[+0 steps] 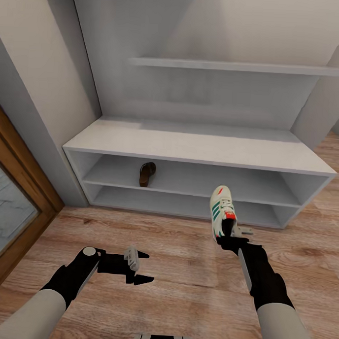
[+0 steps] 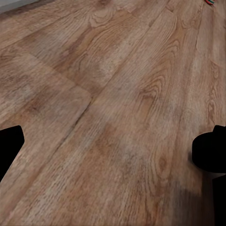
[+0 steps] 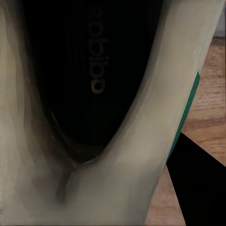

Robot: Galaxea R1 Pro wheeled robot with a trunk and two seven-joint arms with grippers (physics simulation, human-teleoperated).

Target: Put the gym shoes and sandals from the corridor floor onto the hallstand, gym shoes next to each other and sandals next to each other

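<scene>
My right gripper (image 1: pixel 234 235) is shut on the heel of a white gym shoe (image 1: pixel 221 209) with green stripes, holding it in the air in front of the hallstand (image 1: pixel 200 146), toe toward the rack. The right wrist view looks into the shoe's dark inside (image 3: pixel 89 70) with its white wall (image 3: pixel 141 141). One dark brown sandal (image 1: pixel 147 174) lies on the hallstand's upper open shelf, left of centre. My left gripper (image 1: pixel 139 267) hangs open and empty above the corridor floor (image 1: pixel 185 269); two dark fingertips show over the planks (image 2: pixel 108 103) in the left wrist view.
A wood-framed door (image 1: pixel 15 202) stands at the left beside a grey wall corner. A grey wall shelf (image 1: pixel 233 66) runs above the hallstand's flat top. Bare plank flooring extends to the right of the unit (image 1: pixel 330 206).
</scene>
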